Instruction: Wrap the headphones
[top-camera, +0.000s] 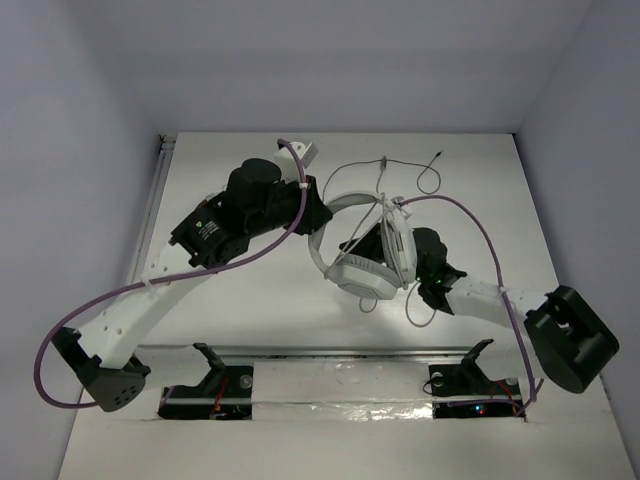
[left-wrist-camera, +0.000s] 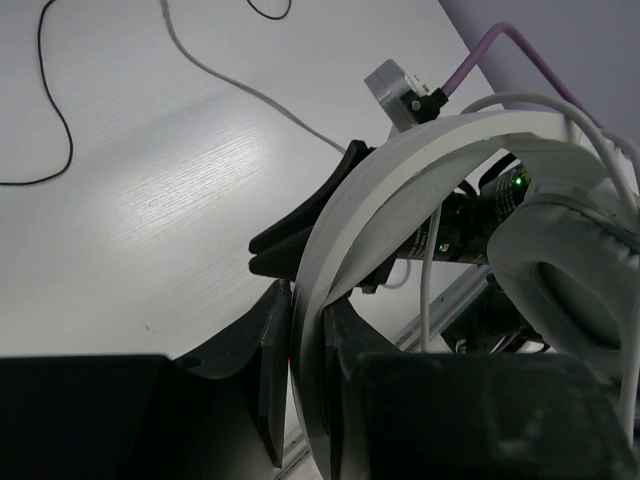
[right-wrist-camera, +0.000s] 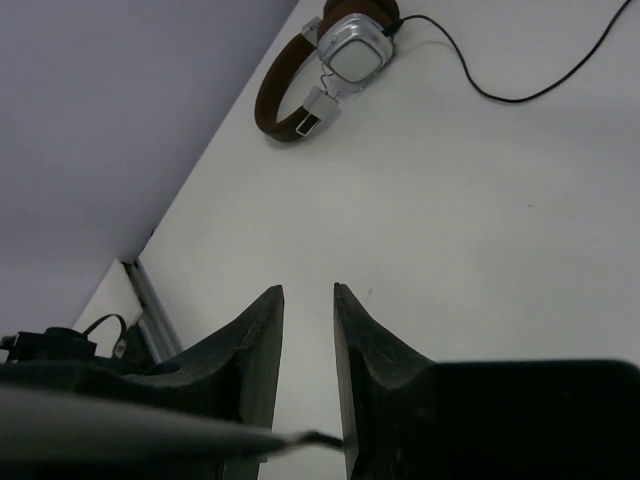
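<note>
While white headphones (left-wrist-camera: 400, 170) are clamped by the left hand (left-wrist-camera: 305, 330) | right hand (right-wrist-camera: 308, 300) narrowly parted | brown headphones (right-wrist-camera: 352, 58) shown by right wrist alone.

white headphones (top-camera: 365, 272): no brand or lettering legible on band or cups;
left arm's wrist (top-camera: 205, 228): pale marks, at 9 o'clock from the white headphones; too small to read;
brown headphones (right-wrist-camera: 285, 100): silver cups; nothing readable

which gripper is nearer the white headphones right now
Left. The left gripper is clamped on the headband of the white headphones, so it is touching them. The right gripper reaches in beneath them, jaws apart.
</note>
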